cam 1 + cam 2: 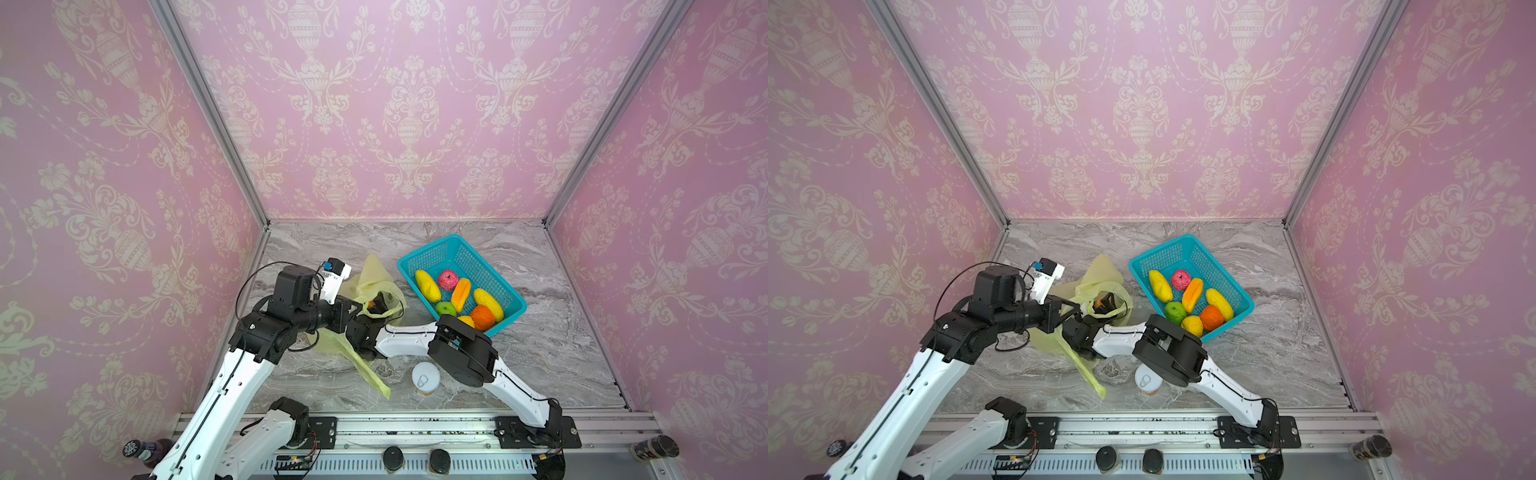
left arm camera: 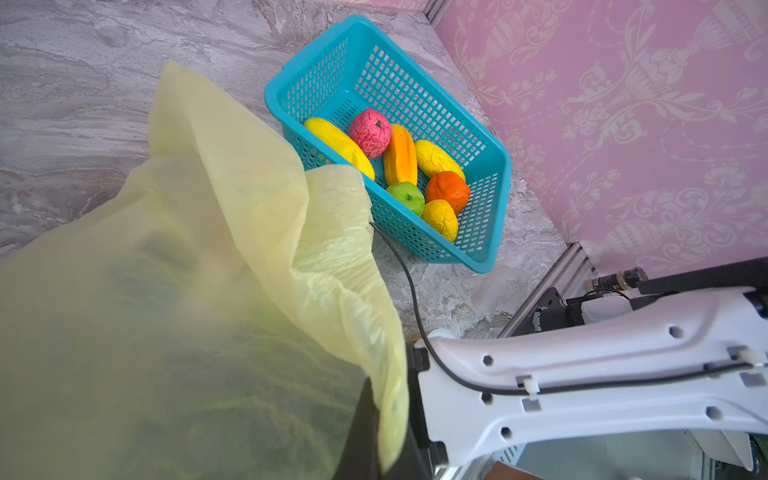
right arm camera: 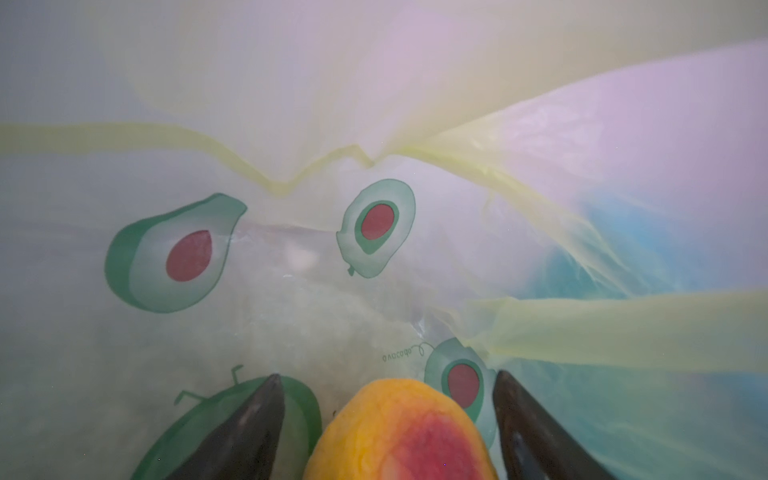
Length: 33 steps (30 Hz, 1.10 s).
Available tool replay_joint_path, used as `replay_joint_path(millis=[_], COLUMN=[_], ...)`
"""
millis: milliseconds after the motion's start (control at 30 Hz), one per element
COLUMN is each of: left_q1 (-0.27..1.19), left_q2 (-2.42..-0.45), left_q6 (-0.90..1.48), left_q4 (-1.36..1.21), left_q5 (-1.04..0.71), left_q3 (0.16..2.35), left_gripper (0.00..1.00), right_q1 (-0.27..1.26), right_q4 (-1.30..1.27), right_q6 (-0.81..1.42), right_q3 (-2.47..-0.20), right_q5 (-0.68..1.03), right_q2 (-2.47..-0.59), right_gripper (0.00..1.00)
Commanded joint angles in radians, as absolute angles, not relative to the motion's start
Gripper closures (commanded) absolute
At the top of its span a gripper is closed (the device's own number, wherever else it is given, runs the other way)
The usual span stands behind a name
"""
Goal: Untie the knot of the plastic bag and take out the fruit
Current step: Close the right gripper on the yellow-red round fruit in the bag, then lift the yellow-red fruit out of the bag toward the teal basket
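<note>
The yellow-green plastic bag (image 1: 374, 278) (image 1: 1096, 270) lies left of centre on the marble top with its mouth held open. No knot shows. A loose handle strip (image 1: 370, 374) trails toward the front. My left gripper (image 1: 353, 309) (image 2: 382, 436) is shut on the bag's rim (image 2: 390, 399). My right gripper (image 1: 380, 301) (image 3: 387, 374) reaches inside the bag. Its fingers (image 3: 257, 419) stand either side of an orange-red fruit (image 3: 399, 432) (image 1: 371, 305), with thin gaps showing. Several fruits, among them a pink-red one (image 1: 448, 279) and an orange (image 1: 482, 318), lie in the basket.
The teal mesh basket (image 1: 432, 245) (image 2: 316, 54) stands right of the bag, close to my right forearm (image 1: 407, 338). A white-lidded can (image 1: 424, 378) stands near the front, just under that arm's elbow. Pink walls enclose the table on three sides.
</note>
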<state>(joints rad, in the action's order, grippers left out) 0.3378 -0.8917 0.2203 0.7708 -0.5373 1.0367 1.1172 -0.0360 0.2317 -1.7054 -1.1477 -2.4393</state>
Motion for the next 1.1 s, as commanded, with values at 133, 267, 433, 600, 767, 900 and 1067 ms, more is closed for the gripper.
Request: replay_joint_path(millis=[133, 267, 433, 600, 767, 900, 1067], left_q1=[0.343, 0.341, 0.342, 0.342, 0.341, 0.328, 0.311], left_q2=[-0.882, -0.893, -0.881, -0.888, -0.889, -0.916, -0.946], left_q6=[0.223, 0.216, 0.219, 0.217, 0.216, 0.213, 0.215], left_q4=[0.776, 0.796, 0.789, 0.792, 0.807, 0.834, 0.856], left_q5=[-0.515, -0.457, -0.469, -0.468, -0.404, -0.306, -0.225], left_q3=[1.035, 1.043, 1.039, 1.042, 1.041, 1.052, 1.055], left_gripper=[1.00, 1.00, 1.00, 1.00, 1.00, 1.00, 1.00], right_q1=[1.097, 1.094, 1.085, 1.072, 1.085, 1.142, 1.221], right_q4=[-0.060, -0.057, -0.021, 0.001, -0.056, -0.254, -0.459], right_q6=[0.324, 0.361, 0.380, 0.388, 0.349, 0.208, 0.089], right_q3=[-1.610, -1.561, -1.585, -1.595, -1.530, -1.398, -1.255], right_q5=[-1.120, -1.113, -1.107, -1.078, -1.033, -1.013, -0.937], right_q2=[-2.409, -2.385, -2.407, -2.402, -2.334, -2.220, -2.102], right_gripper=[0.35, 0.26, 0.20, 0.35, 0.55, 0.56, 0.62])
